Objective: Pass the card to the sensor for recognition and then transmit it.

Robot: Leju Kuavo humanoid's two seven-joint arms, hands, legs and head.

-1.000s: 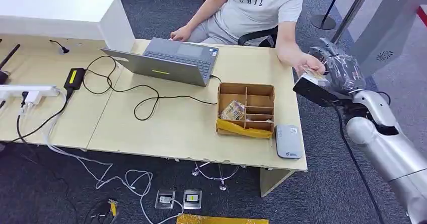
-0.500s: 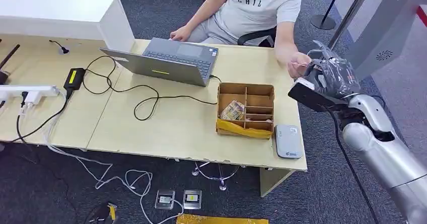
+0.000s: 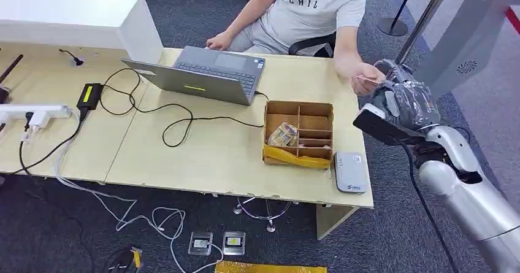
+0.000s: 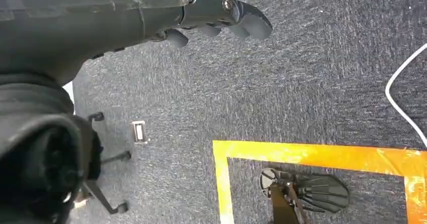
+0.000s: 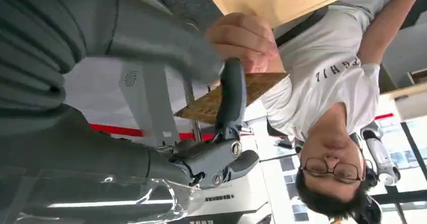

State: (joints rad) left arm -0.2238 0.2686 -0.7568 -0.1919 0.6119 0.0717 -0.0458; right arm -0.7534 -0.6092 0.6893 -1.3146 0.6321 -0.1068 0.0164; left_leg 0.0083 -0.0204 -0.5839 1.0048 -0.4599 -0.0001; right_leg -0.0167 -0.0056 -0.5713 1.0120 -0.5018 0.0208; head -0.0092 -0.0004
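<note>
In the right wrist view the brown patterned card (image 5: 252, 85) sits pinched between my right hand's (image 5: 151, 38) thick thumb and a dark finger (image 5: 229, 98). A seated person's hand (image 5: 241, 35) grips the same card from the other side. The head view puts my right hand (image 3: 408, 98) beyond the table's right end, with the person's hand (image 3: 362, 84) on the card (image 3: 368, 78). The grey card sensor (image 3: 351, 172) lies at the table's near right corner. My left hand (image 4: 201, 12) hangs over the carpet, fingers apart, holding nothing.
A cardboard divider box (image 3: 300, 132) stands beside the sensor, with a laptop (image 3: 208, 70) and looping black cables behind it. A power adapter (image 3: 91, 94) and power strip (image 3: 37, 110) lie at the left. A grey kiosk (image 3: 472, 34) and stanchion pole (image 3: 423, 15) stand at the right.
The person's hand kept hold of the card's far end. My right hand shifted slightly back and down, still pinching the card.
</note>
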